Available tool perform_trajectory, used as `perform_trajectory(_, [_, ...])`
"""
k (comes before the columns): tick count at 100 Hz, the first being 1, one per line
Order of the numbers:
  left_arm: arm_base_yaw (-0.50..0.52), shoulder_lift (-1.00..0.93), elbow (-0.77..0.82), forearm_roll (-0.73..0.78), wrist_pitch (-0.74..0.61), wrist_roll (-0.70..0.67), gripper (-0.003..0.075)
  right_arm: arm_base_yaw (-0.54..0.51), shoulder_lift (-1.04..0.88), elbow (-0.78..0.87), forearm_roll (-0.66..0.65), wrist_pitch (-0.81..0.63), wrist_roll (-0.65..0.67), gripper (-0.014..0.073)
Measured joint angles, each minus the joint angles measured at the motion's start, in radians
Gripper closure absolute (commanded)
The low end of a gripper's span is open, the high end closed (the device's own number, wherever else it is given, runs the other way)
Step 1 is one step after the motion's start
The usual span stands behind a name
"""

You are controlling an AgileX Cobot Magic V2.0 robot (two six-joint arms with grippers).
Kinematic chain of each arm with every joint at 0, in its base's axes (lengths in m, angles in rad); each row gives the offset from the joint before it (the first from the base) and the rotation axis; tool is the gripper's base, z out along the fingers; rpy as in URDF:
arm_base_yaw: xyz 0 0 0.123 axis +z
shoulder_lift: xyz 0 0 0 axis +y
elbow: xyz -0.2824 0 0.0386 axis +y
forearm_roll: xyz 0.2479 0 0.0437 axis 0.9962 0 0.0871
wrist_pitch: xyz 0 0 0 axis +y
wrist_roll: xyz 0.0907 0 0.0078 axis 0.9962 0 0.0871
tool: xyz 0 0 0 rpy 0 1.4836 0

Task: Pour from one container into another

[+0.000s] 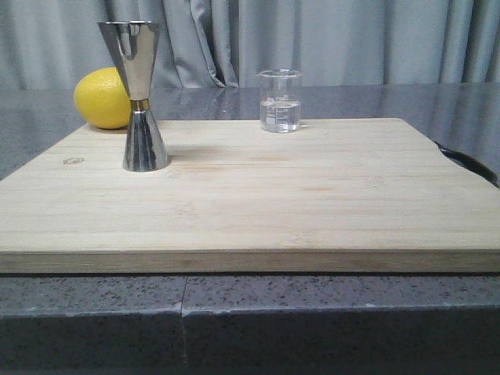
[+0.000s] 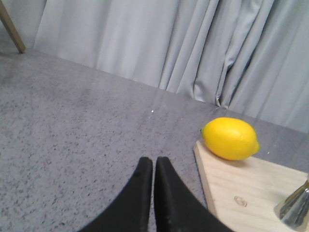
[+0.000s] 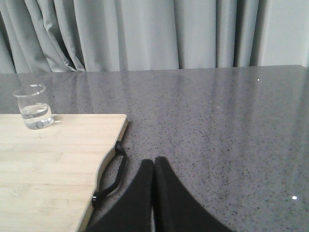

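Note:
The small clear glass beaker (image 1: 280, 101) stands upright at the back of the wooden board (image 1: 250, 203), holding some clear liquid; the right wrist view shows the beaker (image 3: 33, 106) far from the fingers. The steel hourglass jigger (image 1: 137, 95) stands upright on the board's left part; only the jigger's base (image 2: 294, 209) shows in the left wrist view. My left gripper (image 2: 153, 161) is shut and empty over the grey counter, off the board's left side. My right gripper (image 3: 154, 162) is shut and empty over the counter beside the board's right edge. Neither gripper appears in the front view.
A yellow lemon (image 1: 103, 98) lies behind the jigger at the board's back left corner. A black handle (image 3: 112, 175) sticks out from the board's right edge. Grey curtains (image 1: 312, 39) hang behind the grey speckled counter (image 3: 217, 125).

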Motion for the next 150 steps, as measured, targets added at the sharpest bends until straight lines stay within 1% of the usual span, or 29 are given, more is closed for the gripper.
perform_trajectory(12, [0.000, 0.082, -0.134, -0.013, 0.072, 0.047, 0.0739, 0.000, 0.095, -0.103, 0.002, 0.064, 0.000, 0.0663])
perform_trajectory(29, [0.000, 0.245, -0.295, -0.056, 0.155, 0.118, 0.0739, 0.000, 0.256, -0.216, 0.004, 0.085, 0.000, 0.0662])
perform_trajectory(38, [0.000, 0.320, -0.343, -0.088, 0.183, 0.160, 0.0738, 0.000, 0.335, -0.252, 0.004, 0.085, 0.000, 0.0644])
perform_trajectory(43, [0.000, 0.364, -0.361, -0.107, 0.191, 0.192, 0.0738, 0.000, 0.373, -0.267, 0.004, 0.085, 0.000, 0.0617])
perform_trajectory(50, [0.000, 0.413, -0.377, -0.141, 0.196, 0.247, 0.0737, 0.000, 0.420, -0.279, 0.004, 0.079, 0.000, 0.0540])
perform_trajectory(57, [0.000, 0.454, -0.382, -0.191, 0.196, 0.322, 0.0716, 0.000, 0.463, -0.284, 0.006, 0.062, 0.000, 0.0422])
perform_trajectory(58, [0.000, 0.458, -0.384, -0.203, 0.194, 0.330, 0.0711, 0.000, 0.467, -0.284, 0.006, 0.062, 0.000, 0.0395])
perform_trajectory(65, [0.000, 0.494, -0.383, -0.275, 0.193, 0.427, 0.0632, 0.000, 0.501, -0.285, 0.008, 0.039, 0.000, 0.0251])
perform_trajectory(69, [0.000, 0.514, -0.383, -0.325, 0.190, 0.492, 0.0563, 0.000, 0.522, -0.285, 0.013, 0.025, 0.000, 0.0176])
perform_trajectory(76, [0.000, 0.548, -0.383, -0.418, 0.188, 0.602, 0.0428, 0.000, 0.553, -0.285, 0.029, -0.002, 0.000, 0.0104])
perform_trajectory(77, [0.000, 0.551, -0.383, -0.428, 0.188, 0.613, 0.0401, 0.000, 0.556, -0.285, 0.035, -0.005, 0.000, 0.0101])
perform_trajectory(79, [0.000, 0.561, -0.383, -0.460, 0.188, 0.644, 0.0374, 0.000, 0.562, -0.285, 0.040, -0.014, 0.000, 0.0097])
perform_trajectory(84, [0.000, 0.583, -0.383, -0.538, 0.188, 0.717, 0.0276, 0.000, 0.582, -0.285, 0.058, -0.034, 0.000, 0.0097])
perform_trajectory(89, [0.000, 0.606, -0.383, -0.618, 0.194, 0.794, 0.0213, 0.000, 0.606, -0.285, 0.069, -0.052, 0.000, 0.0097])
perform_trajectory(94, [0.000, 0.629, -0.383, -0.699, 0.203, 0.888, 0.0183, 0.000, 0.627, -0.285, 0.074, -0.068, 0.000, 0.0097])
perform_trajectory(106, [0.000, 0.696, -0.383, -0.900, 0.234, 1.072, 0.0181, 0.000, 0.685, -0.285, 0.079, -0.102, 0.000, 0.0097])
perform_trajectory(115, [0.000, 0.750, -0.383, -1.051, 0.263, 1.228, 0.0181, 0.026, 0.737, -0.285, 0.079, -0.136, 0.000, 0.0097])
perform_trajectory(124, [0.000, 0.815, -0.377, -1.203, 0.286, 1.396, 0.0181, 0.080, 0.789, -0.285, 0.079, -0.191, 0.000, 0.0097])
perform_trajectory(134, [0.000, 0.901, -0.368, -1.378, 0.323, 1.620, 0.0181, 0.155, 0.849, -0.285, 0.079, -0.273, 0.000, 0.0097])
perform_trajectory(141, [0.000, 0.963, -0.366, -1.475, 0.364, 1.748, 0.0181, 0.206, 0.891, -0.285, 0.079, -0.333, 0.000, 0.0097])
perform_trajectory(150, [0.000, 1.036, -0.366, -1.558, 0.439, 1.889, 0.0182, 0.259, 0.943, -0.285, 0.075, -0.399, 0.000, 0.0097])
